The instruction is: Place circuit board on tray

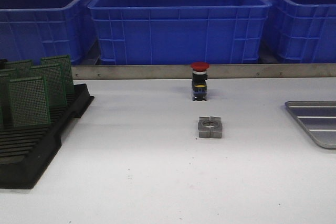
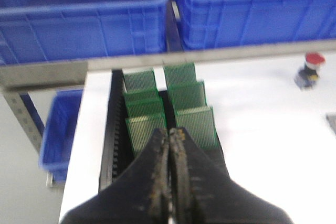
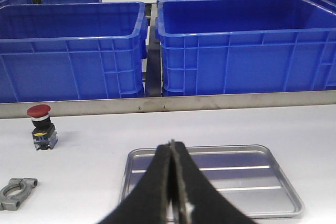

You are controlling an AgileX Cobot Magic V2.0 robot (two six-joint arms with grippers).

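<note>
Several green circuit boards (image 1: 30,99) stand upright in a black slotted rack (image 1: 31,150) at the table's left. In the left wrist view the boards (image 2: 197,124) stand in two rows just beyond my left gripper (image 2: 170,136), which is shut and empty. The silver-grey tray (image 1: 315,123) lies at the table's right edge, partly cut off in the front view. It shows whole and empty in the right wrist view, tray (image 3: 262,174), right beyond my right gripper (image 3: 171,148), which is shut on nothing. Neither gripper shows in the front view.
A red-capped push button (image 1: 199,80) stands mid-table, and a grey metal clamp (image 1: 210,127) lies in front of it. Big blue bins (image 1: 178,19) line the back behind a metal rail (image 1: 157,71). Another blue bin (image 2: 60,129) sits below the table's left edge.
</note>
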